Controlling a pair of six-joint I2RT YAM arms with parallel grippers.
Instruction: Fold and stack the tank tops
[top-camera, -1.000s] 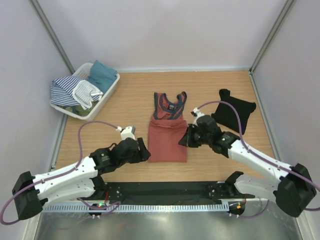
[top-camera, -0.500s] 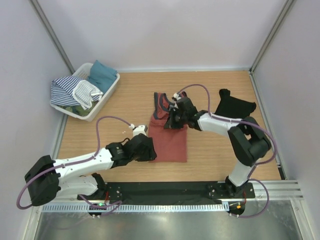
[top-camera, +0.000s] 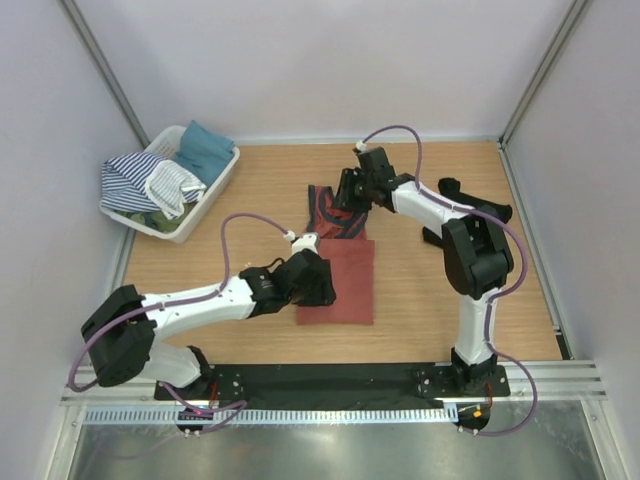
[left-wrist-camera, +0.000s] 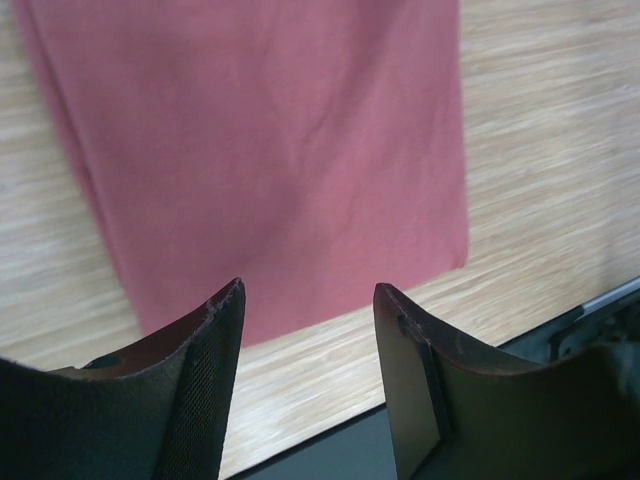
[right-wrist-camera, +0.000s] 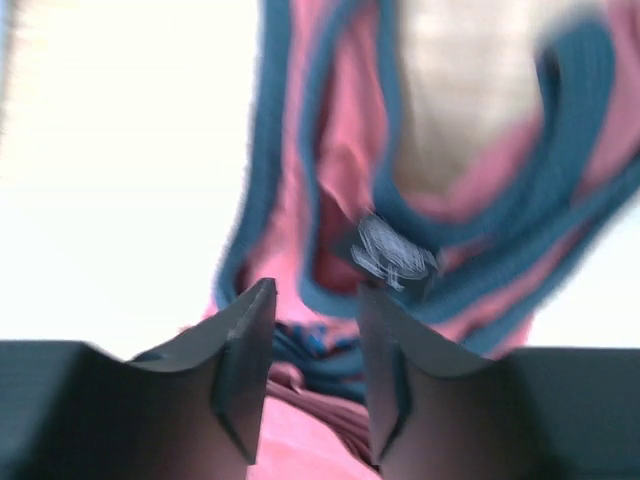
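The left wrist view alone shows the left gripper's (left-wrist-camera: 310, 290) fingers (left-wrist-camera: 220, 350) spread wide and empty over the near hem of the rust-red tank top (left-wrist-camera: 280, 150), which lies flat on the table (left-wrist-camera: 560, 120). From above, that gripper only covers the top's left edge.

The right wrist view is blurred. It shows the right gripper's (right-wrist-camera: 315, 290) fingers (right-wrist-camera: 245, 340) parted by a narrow gap over the navy-edged straps, with bunched cloth visible through the gap. I cannot tell whether they touch it. From above, this gripper sits at the red top's far strap end.

Half a second ago the left gripper was just left of the red top, and it is now over the edge. The right gripper was over the chest then and has since moved out to the straps.

The black tank top (top-camera: 497, 211) lies right of the red top's strap end, partly behind the right arm. Far left of the red top, the white basket (top-camera: 228, 172) holds a blue-striped cloth (top-camera: 125, 180), a green patterned cloth (top-camera: 175, 188) and a teal cloth (top-camera: 205, 145).
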